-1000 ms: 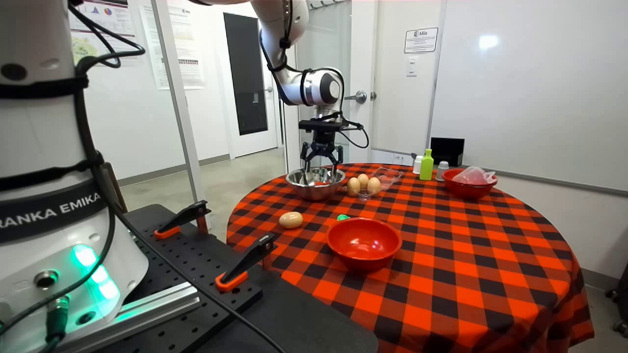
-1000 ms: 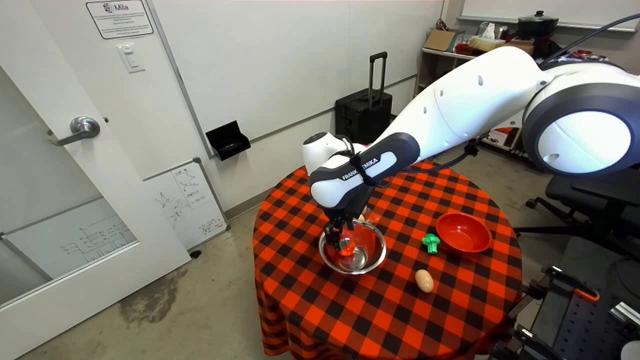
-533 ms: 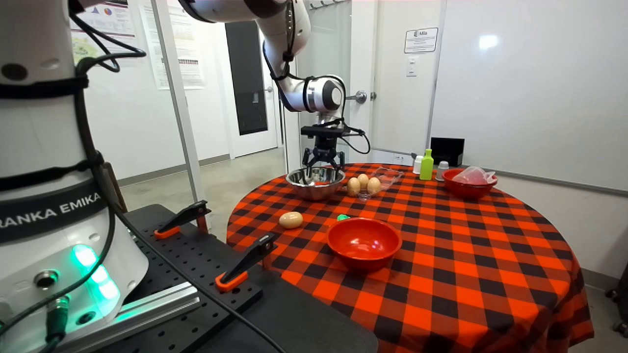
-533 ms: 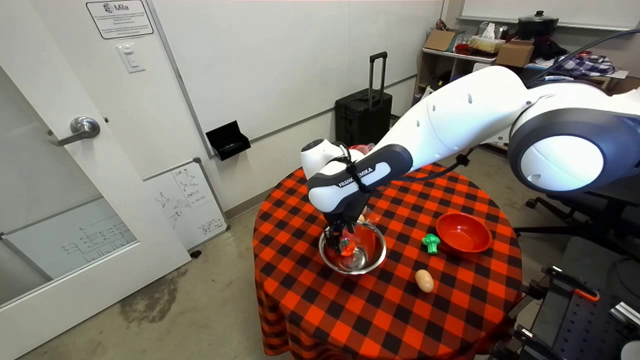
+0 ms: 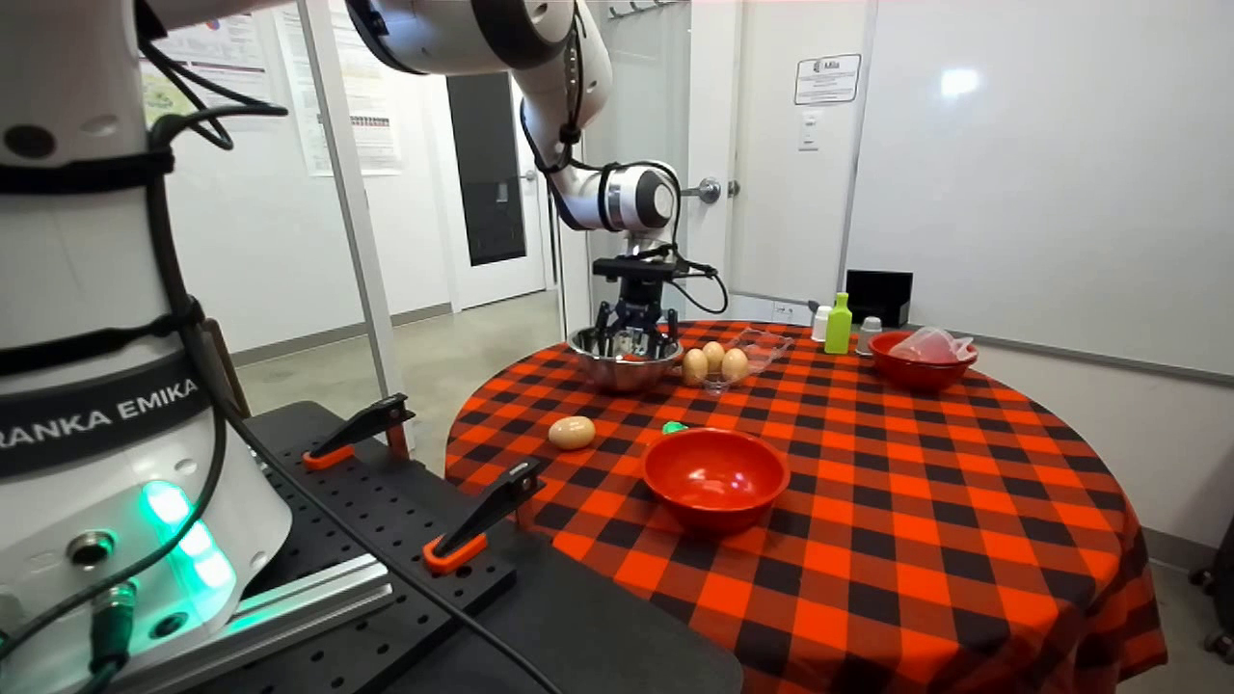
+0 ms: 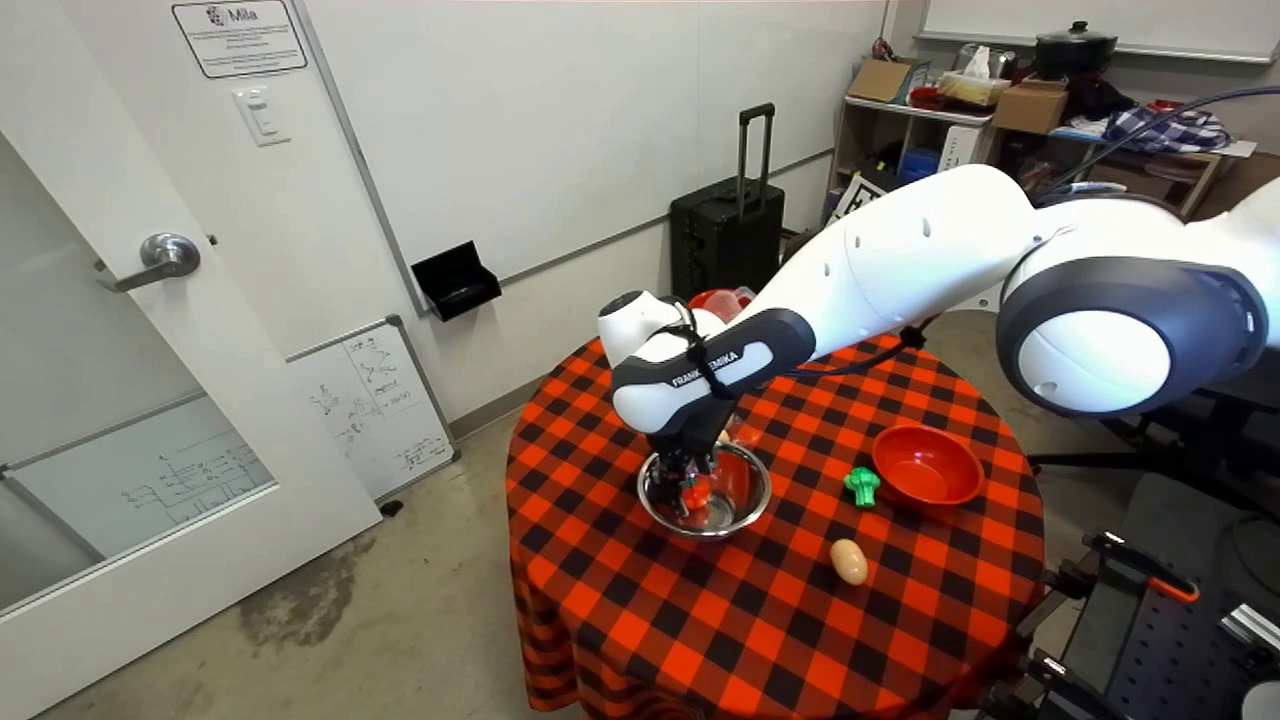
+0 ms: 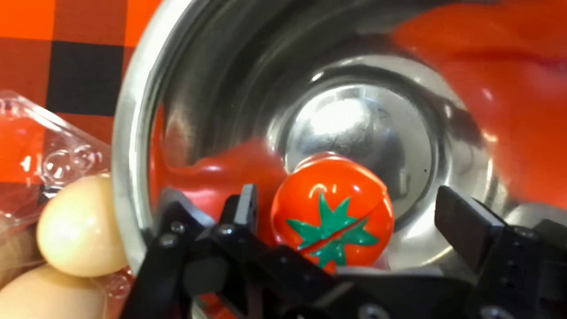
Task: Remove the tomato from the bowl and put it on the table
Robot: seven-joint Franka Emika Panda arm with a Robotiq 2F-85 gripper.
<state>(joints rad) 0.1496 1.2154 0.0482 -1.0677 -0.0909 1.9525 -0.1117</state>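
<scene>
Sinking deeper into bowl (image 7: 128, 146) than moment ago; gripper (image 7: 352, 212), spread wide, straddles tomato (image 7: 332, 212), gap either side; bowl looks slightly nudged; tomato sits inside, off-centre; seems lined up for squeeze, move to table (image 5: 916, 501) yet to come

Bright light, glare on whiteboard (image 5: 1046, 183), reflections in metal bowl (image 7: 376, 128), slightly soft wrist view

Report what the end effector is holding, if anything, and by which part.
Nothing is held: the end effector is open, and the wrist view shows gaps between its fingers and the tomato in the bowl.
</scene>
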